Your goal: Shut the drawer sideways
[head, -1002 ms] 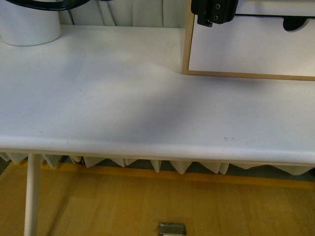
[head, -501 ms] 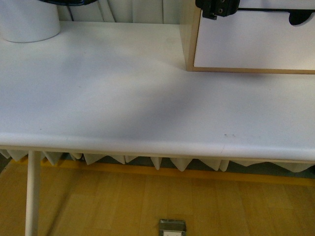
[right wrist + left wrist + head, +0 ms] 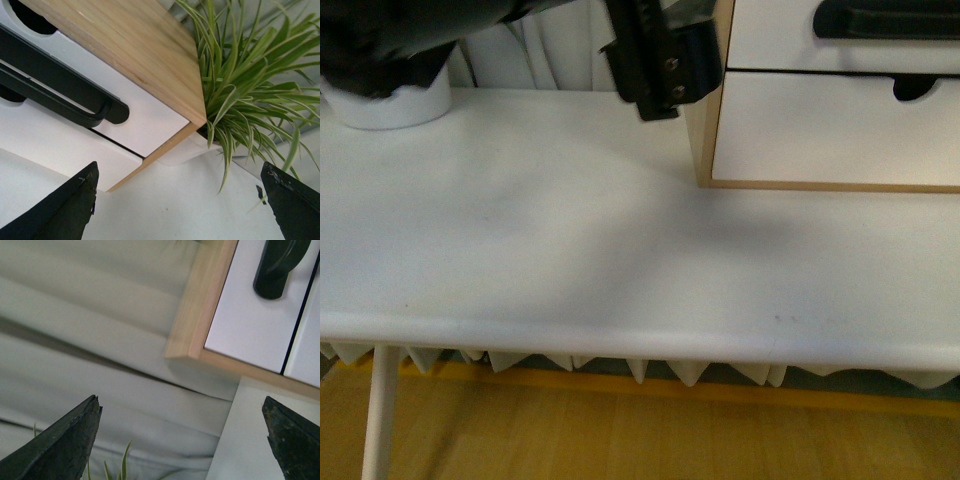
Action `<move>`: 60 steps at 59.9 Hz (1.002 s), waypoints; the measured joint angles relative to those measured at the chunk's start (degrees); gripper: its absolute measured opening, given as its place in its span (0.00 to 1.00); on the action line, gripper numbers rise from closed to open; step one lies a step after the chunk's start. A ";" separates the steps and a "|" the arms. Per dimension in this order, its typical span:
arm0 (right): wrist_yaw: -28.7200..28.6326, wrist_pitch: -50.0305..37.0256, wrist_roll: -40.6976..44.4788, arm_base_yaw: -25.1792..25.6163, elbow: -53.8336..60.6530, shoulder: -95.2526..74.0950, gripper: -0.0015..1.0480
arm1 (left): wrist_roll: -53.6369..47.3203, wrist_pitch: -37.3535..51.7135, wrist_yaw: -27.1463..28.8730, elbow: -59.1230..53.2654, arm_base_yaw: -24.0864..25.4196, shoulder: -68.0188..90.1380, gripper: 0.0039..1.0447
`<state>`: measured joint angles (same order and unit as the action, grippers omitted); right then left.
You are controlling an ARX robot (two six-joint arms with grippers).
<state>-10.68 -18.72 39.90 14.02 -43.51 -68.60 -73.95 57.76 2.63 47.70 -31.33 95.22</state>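
Note:
The drawer (image 3: 775, 35) is the upper white front with the long black bar handle (image 3: 885, 22), in the light-wood cabinet (image 3: 708, 140) at the back right. It also shows in the right wrist view (image 3: 150, 125), with its handle (image 3: 55, 85), and in the left wrist view (image 3: 250, 315). My left arm's black wrist (image 3: 660, 55) hangs just left of the cabinet. My left gripper (image 3: 180, 440) is open and empty off the cabinet's left corner. My right gripper (image 3: 177, 200) is open and empty over the table near the cabinet's other side. I cannot tell how far out the drawer stands.
A plain white drawer front with only a notch (image 3: 820, 130) sits below the handled one. A spider plant (image 3: 250, 65) in a white pot (image 3: 182, 150) stands by the cabinet's right side. A white pot (image 3: 395, 105) stands back left. Curtain (image 3: 100, 315) hangs behind the white table (image 3: 570, 250).
The front view has shifted, so the cabinet shows lower and the handled drawer has come into view. The black arm part moved from the cabinet's upper left corner to its left.

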 joint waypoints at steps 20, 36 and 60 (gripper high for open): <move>7.06 4.79 -12.07 -0.98 19.63 28.76 0.91 | 17.25 -0.81 9.77 -27.78 4.24 -24.55 0.94; 10.82 12.81 -24.65 -3.30 28.44 48.41 0.91 | 33.97 -28.87 15.63 -39.82 8.22 -57.11 0.94; 2.14 13.11 -37.81 -4.98 33.22 52.37 0.50 | 64.17 -32.20 15.04 -42.21 13.18 -63.63 0.61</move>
<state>-8.54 -5.61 2.09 9.04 -10.28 -16.23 -9.78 25.56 17.67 5.50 -18.15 31.59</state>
